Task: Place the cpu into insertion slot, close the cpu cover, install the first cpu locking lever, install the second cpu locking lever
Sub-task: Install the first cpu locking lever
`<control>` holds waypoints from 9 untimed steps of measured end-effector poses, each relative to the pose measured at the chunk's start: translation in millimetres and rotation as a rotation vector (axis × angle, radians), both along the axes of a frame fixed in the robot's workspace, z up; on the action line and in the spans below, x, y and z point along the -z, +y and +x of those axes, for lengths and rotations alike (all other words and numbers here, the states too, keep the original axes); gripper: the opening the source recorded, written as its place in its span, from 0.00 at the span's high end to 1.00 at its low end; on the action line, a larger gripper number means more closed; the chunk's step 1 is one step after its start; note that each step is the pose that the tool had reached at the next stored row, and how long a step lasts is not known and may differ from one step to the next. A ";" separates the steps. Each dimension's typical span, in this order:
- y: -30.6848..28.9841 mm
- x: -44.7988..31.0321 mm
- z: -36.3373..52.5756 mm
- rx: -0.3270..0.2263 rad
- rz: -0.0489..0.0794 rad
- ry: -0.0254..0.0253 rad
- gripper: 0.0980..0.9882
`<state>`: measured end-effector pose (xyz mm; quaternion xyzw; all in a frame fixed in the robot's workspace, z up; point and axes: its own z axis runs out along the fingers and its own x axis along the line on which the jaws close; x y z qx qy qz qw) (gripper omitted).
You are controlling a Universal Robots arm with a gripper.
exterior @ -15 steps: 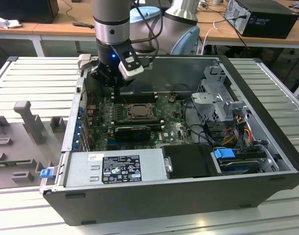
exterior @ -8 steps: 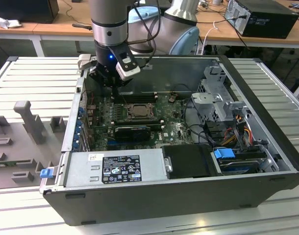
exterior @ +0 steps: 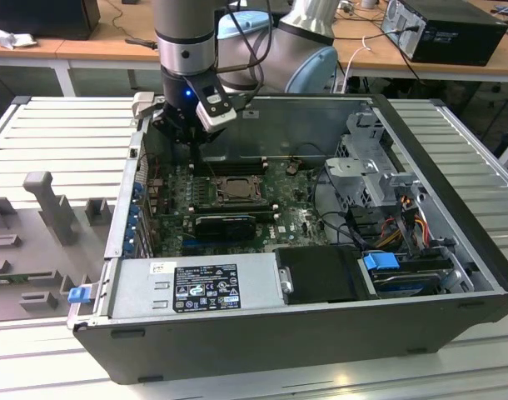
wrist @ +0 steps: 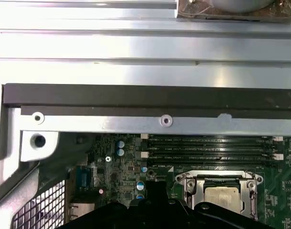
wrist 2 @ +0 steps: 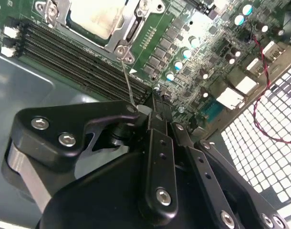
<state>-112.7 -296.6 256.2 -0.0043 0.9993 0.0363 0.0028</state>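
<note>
The gripper (exterior: pixel 194 125) is seen in the exterior view hanging low inside the open computer case (exterior: pixel 454 208), over the rear edge of the motherboard (exterior: pixel 296 212) toward the exterior view's left; its tips are lost against the dark case wall there. In the second wrist view the black jaws are drawn together into a narrow point, and a thin metal wire, the locking lever (wrist 2: pixel 128 83), runs from the socket corner down to that point; whether it is actually pinched cannot be told. The cpu (wrist: pixel 223 197) is seated in the insertion slot (exterior: pixel 234 188), shown as a pale beige-grey square with a dull metal face. The cpu cover (wrist: pixel 248 188), a thin silvery frame, lies closed around it. In the first wrist view the socket's near edge is cut off by the black gripper body. Long black memory slots (wrist: pixel 210 148) run beside the socket.
</note>
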 end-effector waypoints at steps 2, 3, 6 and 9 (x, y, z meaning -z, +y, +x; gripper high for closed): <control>0.1 0.1 2.1 0.000 0.000 -0.0001 0.99; 0.1 0.1 2.8 0.000 0.000 0.0000 0.99; 0.1 0.1 4.2 0.000 0.000 -0.0001 0.99; 0.1 0.2 6.1 0.000 0.000 -0.0001 0.99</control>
